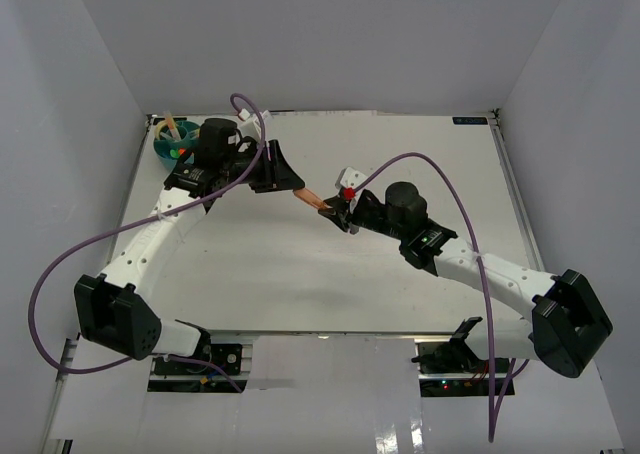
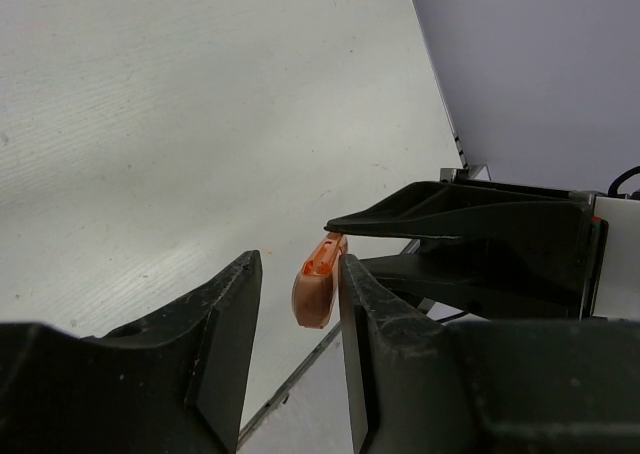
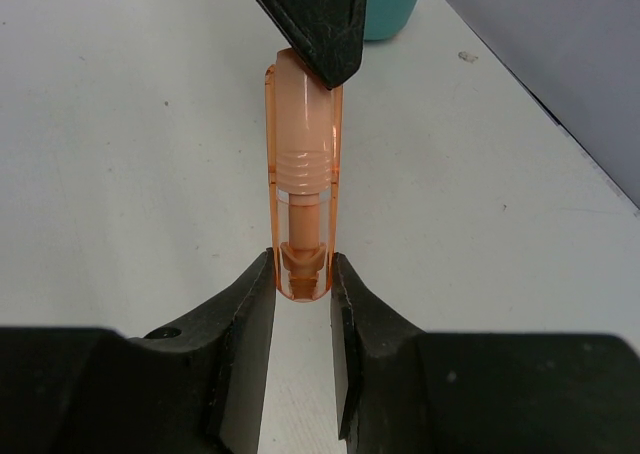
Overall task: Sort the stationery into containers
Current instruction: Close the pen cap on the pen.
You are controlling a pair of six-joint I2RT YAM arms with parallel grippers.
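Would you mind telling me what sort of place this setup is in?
Most likely a robotics lab test cell: a left arm and right arm bolted at the edge of a white table, plain grey panel walls closing it in, and purple cables trailing.

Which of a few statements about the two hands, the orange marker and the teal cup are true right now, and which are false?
1. The right hand grips one end of the orange marker. True.
2. The marker lies flat on the table. False: it is held in the air above it.
3. The left hand has the marker's other end between its fingers. True.
4. The teal cup stands at the near right corner. False: it is at the far left corner.
5. The teal cup is empty. False: several items stick out of it.
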